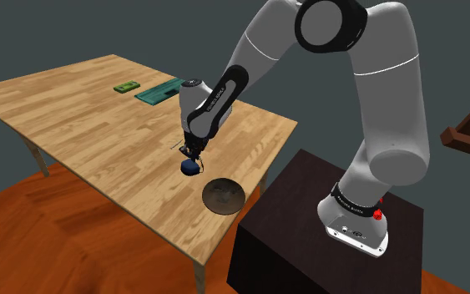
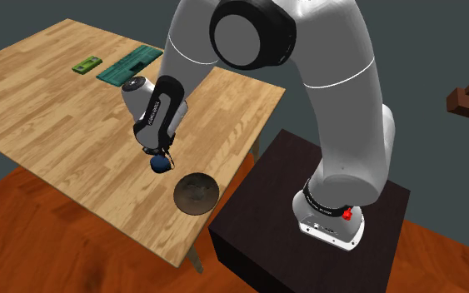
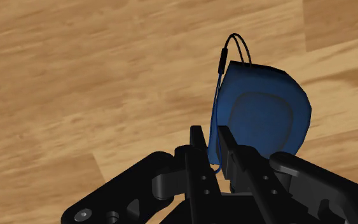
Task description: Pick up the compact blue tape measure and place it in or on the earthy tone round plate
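Tape measure (image 3: 266,118), blue and rounded, sits in our claw (image 3: 210,143), whose two black fingers are clenched on its thin edge (a dark looped cord sticks out of its far end). We see it just beside the brown round plate (image 1: 221,195), on the side away from the stand (image 1: 325,225), not over the plate. Whether it touches the wooden worktop (image 1: 83,117) we cannot tell. Well apart from the plate, near the worktop's far edge, lie a flat teal object (image 1: 159,91) and a small green object (image 1: 126,86).

The pincer (image 3: 210,139) points down, clasping the tape measure (image 3: 263,118).
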